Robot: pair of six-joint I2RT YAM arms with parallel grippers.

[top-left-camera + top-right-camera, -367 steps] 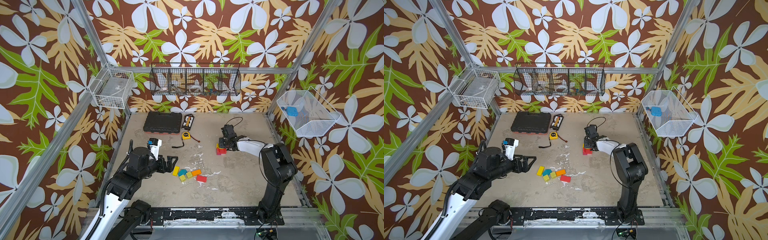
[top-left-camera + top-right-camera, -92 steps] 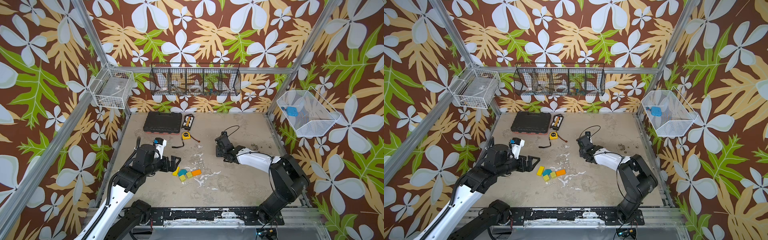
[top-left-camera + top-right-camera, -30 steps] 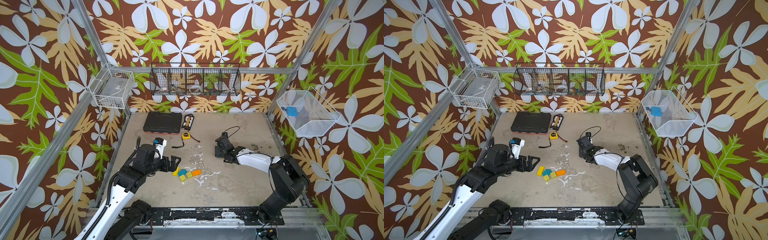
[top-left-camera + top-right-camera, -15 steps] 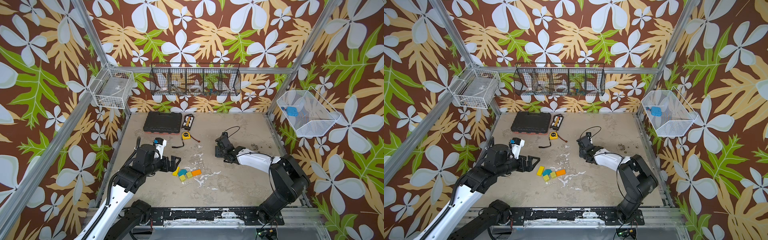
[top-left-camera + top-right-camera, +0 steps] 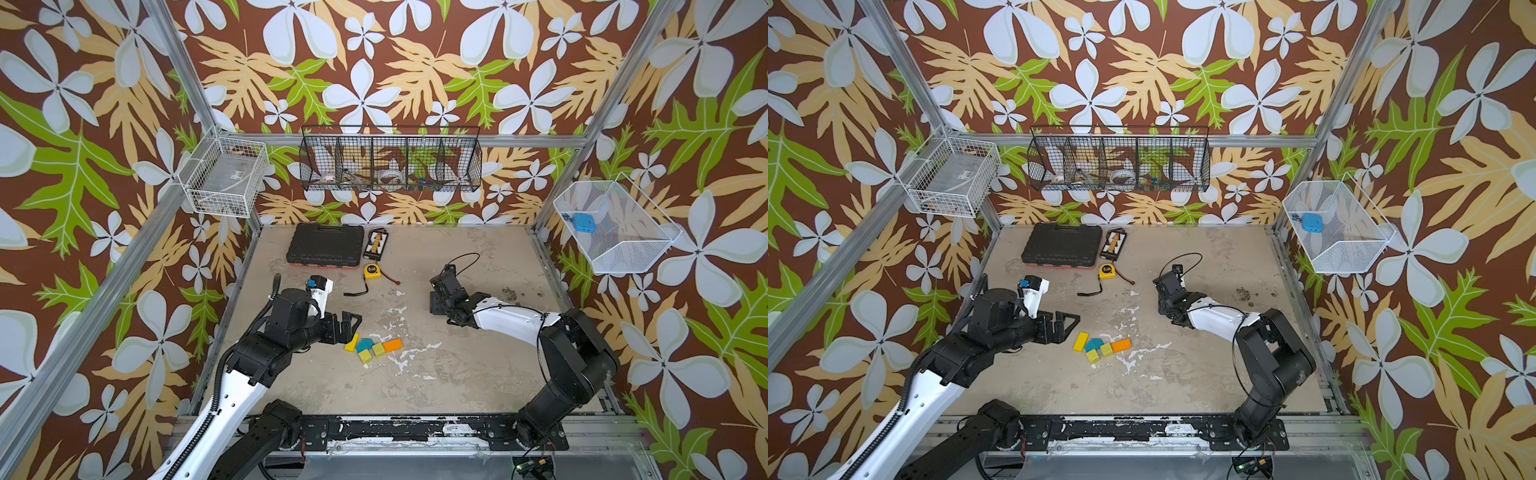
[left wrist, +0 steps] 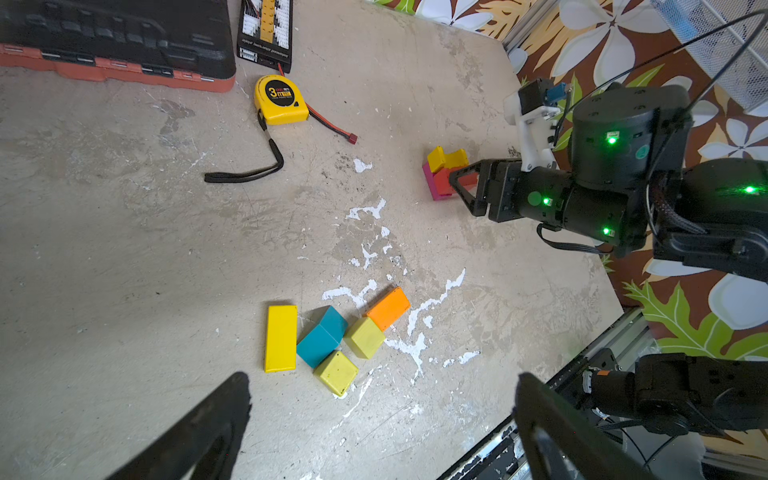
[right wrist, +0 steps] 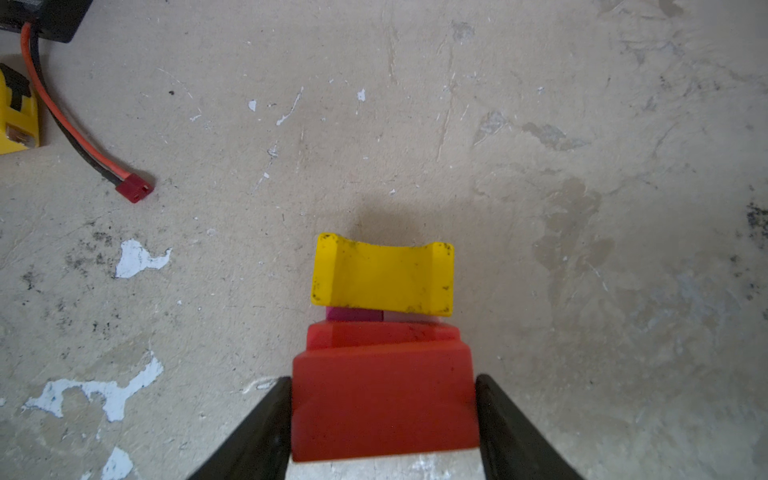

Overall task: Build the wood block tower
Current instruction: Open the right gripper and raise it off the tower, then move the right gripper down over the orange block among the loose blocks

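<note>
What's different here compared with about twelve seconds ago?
The red block has gone from the loose blocks near the middle to the tower, further right and back, where the right tool now grips it. Unchanged: the left tool has hardly moved and stays open beside the five remaining loose blocks; the tape measure and tool case lie as before.

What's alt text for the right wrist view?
The right gripper clamps a red wooden block between its black fingers, close to the camera. Just beyond it a yellow wooden arch block sits on a magenta block, on a scuffed beige table. A red-and-black wire with a red plug lies off to one side.
</note>
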